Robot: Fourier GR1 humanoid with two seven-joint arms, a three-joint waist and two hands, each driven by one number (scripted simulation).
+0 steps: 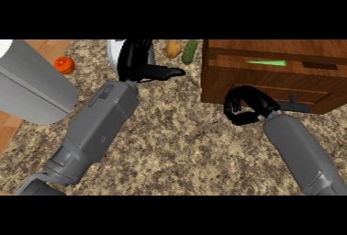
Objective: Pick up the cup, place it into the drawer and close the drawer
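Observation:
A wooden drawer cabinet (pixel 271 85) stands at the upper right of the counter. Along its top runs a narrow dark gap, and a green sliver (pixel 266 63) shows in it; this looks like the cup, mostly hidden inside the drawer. A grey handle (pixel 293 99) sticks out of the drawer's front. My right hand (pixel 244 109) is at the front's lower left corner, fingers curled with nothing seen in them, left of the handle. My left hand (pixel 139 62) is at the top centre, fingers straight and thumb out to the right, holding nothing.
A white rounded object (pixel 113 47) shows partly behind my left hand. A potato (pixel 173 48) and a cucumber (pixel 191 51) lie at the back. An orange fruit (pixel 64 65) sits at the left, next to a large grey container (pixel 30 85).

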